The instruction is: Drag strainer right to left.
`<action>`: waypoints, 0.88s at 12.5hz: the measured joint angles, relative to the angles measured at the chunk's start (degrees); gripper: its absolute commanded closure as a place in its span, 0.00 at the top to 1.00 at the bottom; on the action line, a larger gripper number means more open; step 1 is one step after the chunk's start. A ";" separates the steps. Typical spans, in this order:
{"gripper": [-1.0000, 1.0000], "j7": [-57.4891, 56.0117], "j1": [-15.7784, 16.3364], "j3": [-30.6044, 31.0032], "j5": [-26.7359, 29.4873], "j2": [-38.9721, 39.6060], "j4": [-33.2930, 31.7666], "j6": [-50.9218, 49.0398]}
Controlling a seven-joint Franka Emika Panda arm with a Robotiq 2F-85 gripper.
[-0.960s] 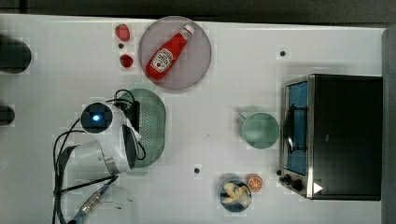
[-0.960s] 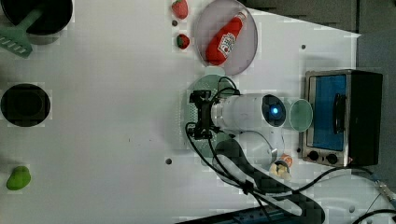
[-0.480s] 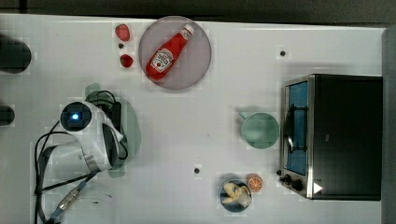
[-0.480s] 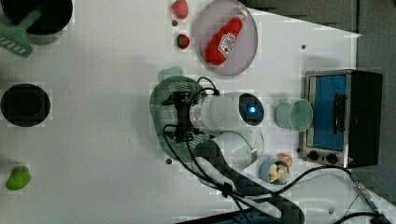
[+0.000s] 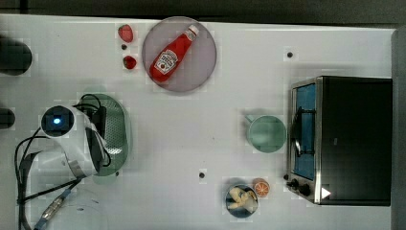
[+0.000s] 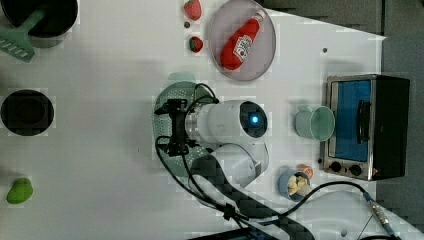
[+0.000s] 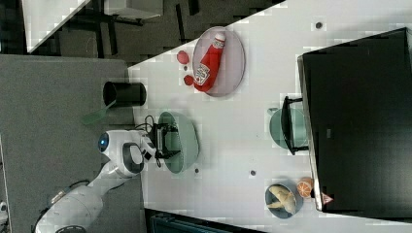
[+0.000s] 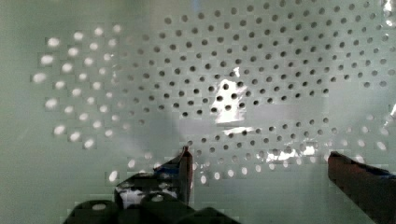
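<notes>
White tabletop (image 5: 215, 129) all the way across, and you're reading the top view from its left edge. Two dark round shapes sit at the top view's far left, too cut off to name. Next comes your arm, its white wrist with the blue light over the left part of the table. Your gripper (image 8: 257, 161) hangs straight down into the strainer (image 5: 116, 129), and in the wrist view you can see both dark fingers (image 8: 184, 170) spread wide apart over the perforated floor, gripping nothing. I can't tell whether the tips touch the plastic.

The strainer lies at the top view's left, long axis running up and down, half hidden under the arm, well apart from everything else. Cables trail off the wrist toward the lower left corner.

Moving right, two strawberries (image 5: 125, 32) sit near the top edge, just beside the grey plate (image 5: 203, 62), and the ketchup bottle (image 5: 170, 55) lies tilted on that plate. Further right and lower, a small bowl (image 5: 242, 199) holds some food, with an orange slice (image 5: 261, 187) touching its rim. The green mug (image 5: 266, 134) stands just beside the toaster oven (image 5: 354, 139), which closes out the top view's right side.

In the left view you also get a black pot (image 6: 47, 12) with a green spatula (image 6: 17, 42), another dark pot (image 6: 27, 112) and a green fruit (image 6: 20, 190) at the left view's left edge.
</notes>
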 measured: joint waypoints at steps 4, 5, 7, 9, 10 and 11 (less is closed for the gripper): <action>1.00 1.23 3.16 -1.41 -0.74 1.79 3.30 0.34; 1.00 1.23 3.36 -0.86 0.20 1.90 3.97 0.45; 1.00 1.29 5.06 -1.36 1.09 2.32 5.04 1.62; 1.00 1.29 6.13 -1.85 0.07 2.66 5.32 0.28; 1.00 1.29 6.10 -1.79 -0.45 2.43 5.26 0.00; 1.00 1.12 6.24 -1.82 -0.83 1.99 5.32 -1.23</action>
